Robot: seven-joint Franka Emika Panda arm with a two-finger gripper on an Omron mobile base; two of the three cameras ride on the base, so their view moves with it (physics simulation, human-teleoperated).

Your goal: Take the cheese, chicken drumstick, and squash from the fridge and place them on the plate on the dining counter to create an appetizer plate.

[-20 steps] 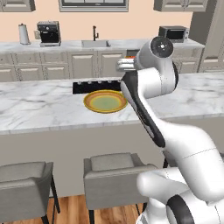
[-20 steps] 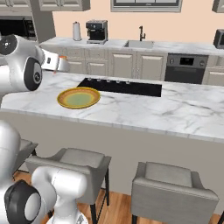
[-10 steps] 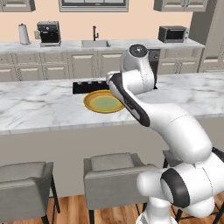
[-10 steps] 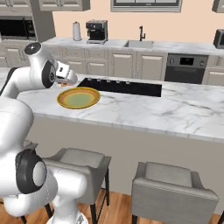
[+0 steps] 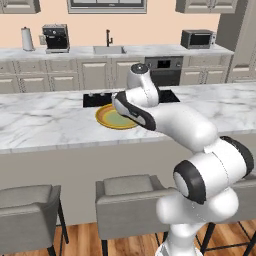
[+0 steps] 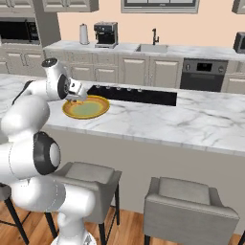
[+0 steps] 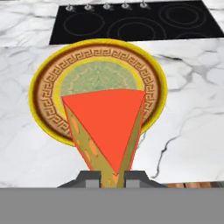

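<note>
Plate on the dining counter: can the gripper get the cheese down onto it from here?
Probably yes. The gripper, shut on the cheese, hangs near the plate, whose face is bare. Nothing stands between them on the dining counter.

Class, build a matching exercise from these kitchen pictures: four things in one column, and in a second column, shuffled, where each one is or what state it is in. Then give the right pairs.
Things
1. cheese
2. plate
3. cooktop
4. coffee machine

Places or states
A. black, set into the dining counter behind the plate
B. on the back counter, left of the sink
C. held in the shut claw above the plate
D. lying on the marble top, with no food on it

Pairs: 1-C, 2-D, 3-A, 4-B
</note>
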